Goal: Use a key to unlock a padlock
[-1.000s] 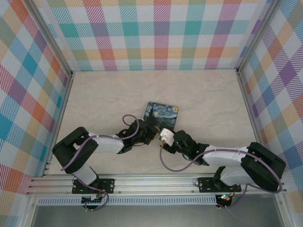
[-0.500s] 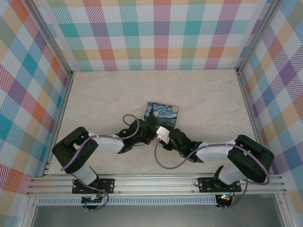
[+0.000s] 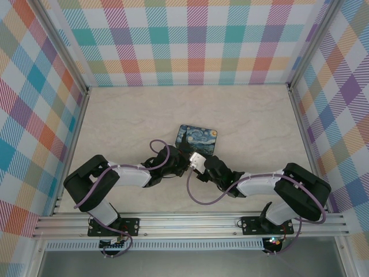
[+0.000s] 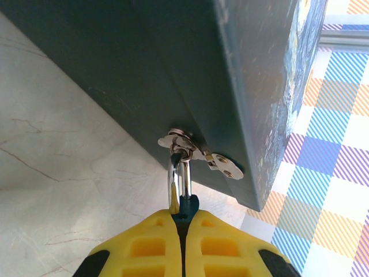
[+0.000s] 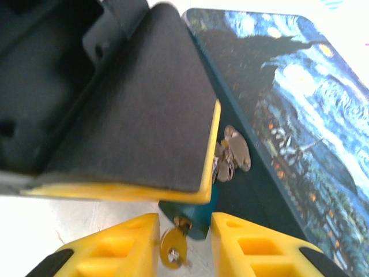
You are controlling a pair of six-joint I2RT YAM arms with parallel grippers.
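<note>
The padlock [image 4: 188,205] hangs from the hasp [image 4: 203,154] on the near side wall of the tin [image 4: 173,69]. Its thin silver shackle is threaded through the hasp's loop. Its long axis runs straight from the tin's wall back toward the left gripper [image 4: 184,226], shackle end at the tin and blue body pointing away from it. The left fingers are pressed together on that body, so only a sliver of blue shows at their tips.

In the right wrist view the keyhole end of the body faces the camera, and the key [image 5: 172,249] sticks out of it. The key's shaft lies along the same axis and its round head is nearest the lens. The right gripper [image 5: 183,234] straddles that head with a narrow gap; its yellow fingers sit on either side and do not pinch it.

Compared with a second ago in the top view, the right arm has folded in and its gripper has moved slightly up beside the left one at the tin's near edge. The left arm and the tin have not shifted on the table [image 3: 248,115].
</note>
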